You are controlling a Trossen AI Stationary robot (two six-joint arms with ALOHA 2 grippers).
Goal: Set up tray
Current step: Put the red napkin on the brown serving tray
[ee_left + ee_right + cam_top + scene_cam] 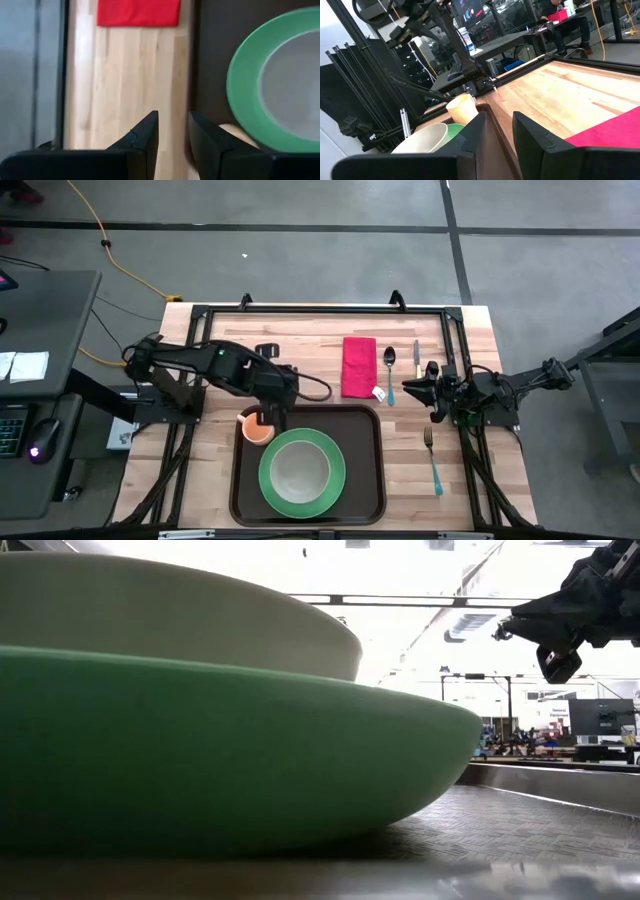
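Nearest, in the low view, the green plate [220,740] fills the foreground with a white bowl [170,610] sitting in it; both rest on the tray [540,830], whose raised rim shows just behind the plate.

From above, the tray [365,480] lies at the near middle of the wooden table [210,480], with the green plate [330,485] in its centre and the bowl [300,470] in the plate. An orange cup [258,430] stands in the tray's far left corner. The left gripper [268,412] hangs right over this cup, its arm stretched in from the table's left edge. Its wrist view shows the fingers [145,140] a narrow gap apart with bare wood between them; they do not pinch the cup.

To the right of the tray lies a fork [432,460]. The right gripper [418,388] waits above the table beyond the fork, right of the tray's far corner, arm folded in from the right edge. Its fingers [475,135] stand slightly parted, holding nothing.

Beyond the tray's far rim lie a red napkin [359,366], a spoon [390,370] and a knife [416,352].

The right wrist view shows the cup [462,110] upright beside the bowl [422,137], and a seated person [565,20] at a desk in the room behind. A black metal frame [320,310] borders the table.
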